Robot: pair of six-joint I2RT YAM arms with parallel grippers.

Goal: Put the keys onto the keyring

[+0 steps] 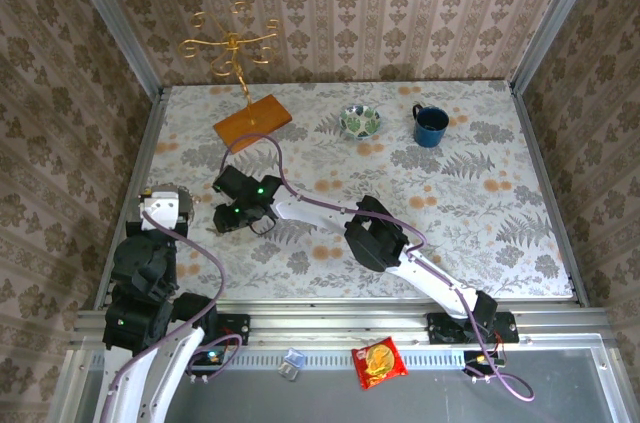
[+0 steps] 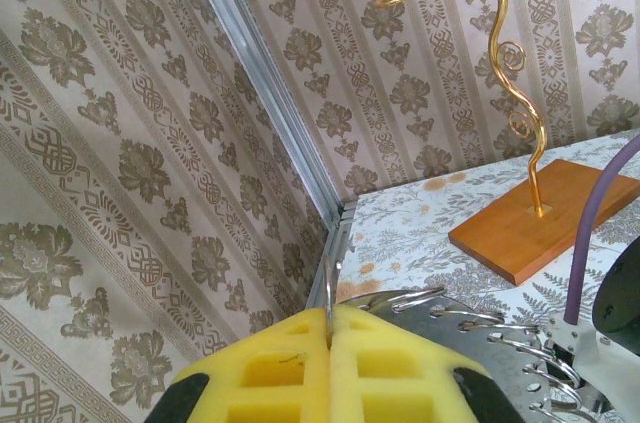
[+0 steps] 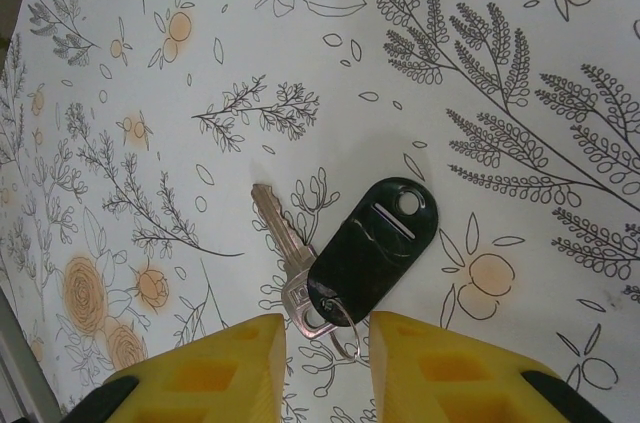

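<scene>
On the flowered tablecloth (image 3: 500, 63) lie a silver key (image 3: 283, 261) and a black oval fob (image 3: 372, 241), joined by a small wire keyring (image 3: 347, 335). My right gripper (image 3: 327, 368) hangs low over them, open, with its yellow pads on either side of the ring and the key's head. In the top view it (image 1: 245, 218) is left of centre. My left gripper (image 2: 331, 363) is raised by the left wall, shut on a thin metal piece (image 2: 329, 293) seen edge-on. I cannot tell whether that piece is a key or a ring.
A gold wire stand on an orange wooden base (image 1: 252, 121) is at the back left, with a small bowl (image 1: 360, 121) and a blue mug (image 1: 431, 125) further right. A snack packet (image 1: 380, 361) lies on the near ledge. Patterned walls close in the table.
</scene>
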